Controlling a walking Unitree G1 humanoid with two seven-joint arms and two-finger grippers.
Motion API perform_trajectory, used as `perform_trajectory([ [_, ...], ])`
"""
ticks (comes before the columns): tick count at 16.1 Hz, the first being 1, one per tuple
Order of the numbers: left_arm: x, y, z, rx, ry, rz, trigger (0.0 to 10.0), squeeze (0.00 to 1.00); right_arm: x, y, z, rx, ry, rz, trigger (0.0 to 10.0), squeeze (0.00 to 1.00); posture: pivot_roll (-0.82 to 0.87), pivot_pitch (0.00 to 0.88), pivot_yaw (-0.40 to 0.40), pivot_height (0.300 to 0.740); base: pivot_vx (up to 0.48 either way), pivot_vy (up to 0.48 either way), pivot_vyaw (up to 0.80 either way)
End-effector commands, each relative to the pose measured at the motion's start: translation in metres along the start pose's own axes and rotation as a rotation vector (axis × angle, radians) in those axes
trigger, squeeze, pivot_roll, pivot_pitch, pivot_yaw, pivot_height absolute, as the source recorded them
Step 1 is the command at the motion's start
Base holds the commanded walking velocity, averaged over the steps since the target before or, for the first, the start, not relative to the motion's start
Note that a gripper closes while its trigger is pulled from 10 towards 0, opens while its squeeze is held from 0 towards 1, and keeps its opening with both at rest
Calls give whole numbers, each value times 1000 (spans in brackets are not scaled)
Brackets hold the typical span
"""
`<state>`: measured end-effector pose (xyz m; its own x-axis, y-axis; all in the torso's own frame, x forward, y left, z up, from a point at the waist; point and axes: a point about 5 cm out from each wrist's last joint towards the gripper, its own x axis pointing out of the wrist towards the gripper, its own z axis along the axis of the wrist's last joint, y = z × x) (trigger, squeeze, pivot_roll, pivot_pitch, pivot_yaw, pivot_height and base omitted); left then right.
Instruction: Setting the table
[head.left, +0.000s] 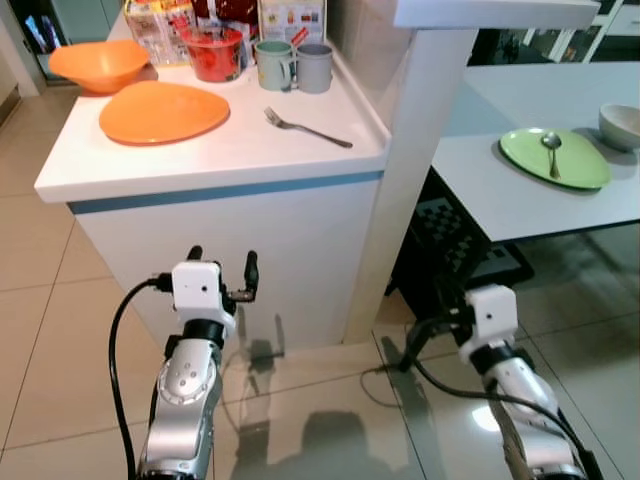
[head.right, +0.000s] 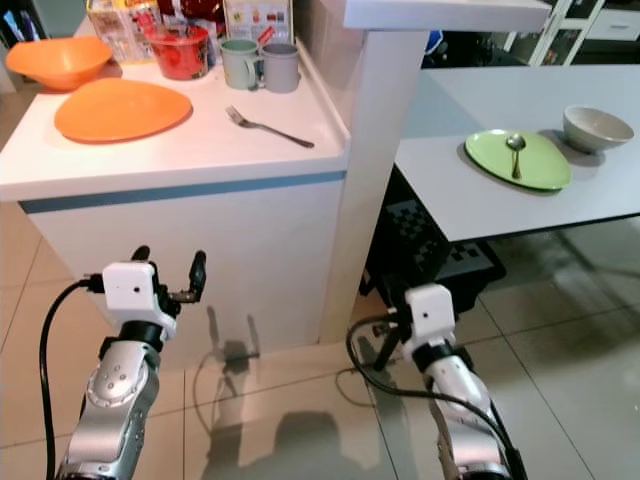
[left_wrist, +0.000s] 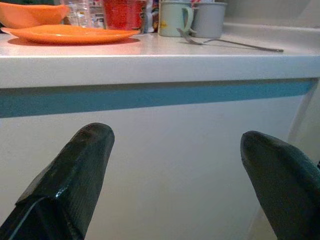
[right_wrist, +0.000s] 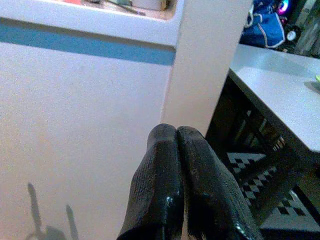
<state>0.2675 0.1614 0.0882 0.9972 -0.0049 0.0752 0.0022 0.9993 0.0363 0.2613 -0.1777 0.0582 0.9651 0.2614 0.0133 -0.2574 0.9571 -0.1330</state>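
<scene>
On the white counter (head.left: 230, 150) lie an orange plate (head.left: 163, 111), an orange bowl (head.left: 98, 64), a metal fork (head.left: 306, 128) and two grey-green mugs (head.left: 293, 66). On the grey table (head.left: 520, 190) to the right rest a green plate (head.left: 555, 157) with a spoon (head.left: 552, 150) on it and a pale bowl (head.left: 621, 126). My left gripper (head.left: 222, 272) stands open below the counter's front edge, facing the cabinet. Low down by the pillar, my right gripper (right_wrist: 176, 165) is shut with nothing in it.
Food packets and a red container (head.left: 216, 52) crowd the counter's back. A white pillar (head.left: 420, 160) separates counter and table. A black crate (head.left: 450, 250) sits under the table. Tiled floor (head.left: 60, 350) lies below me.
</scene>
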Motion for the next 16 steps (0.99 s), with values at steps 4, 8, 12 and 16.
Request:
perform_trajectory([
  [4,16,1,6,15,-19,-6,10000,1000,25,5,20,-5,-47,16,10000,0,47,0,-54,740,0,0,0],
  [8,20,-3,6,25,-5,-67,10000,1000,34,16,25,12,-63,19,10000,0,41,0,10,740,0,0,0],
  [12,22,-1,6,59,6,-110,10000,1000,32,27,21,37,-51,6,10000,0,41,0,40,740,0,0,0],
  [16,22,-4,0,49,26,-95,10000,1000,28,23,20,13,-34,18,10000,0,32,0,17,740,0,0,0],
])
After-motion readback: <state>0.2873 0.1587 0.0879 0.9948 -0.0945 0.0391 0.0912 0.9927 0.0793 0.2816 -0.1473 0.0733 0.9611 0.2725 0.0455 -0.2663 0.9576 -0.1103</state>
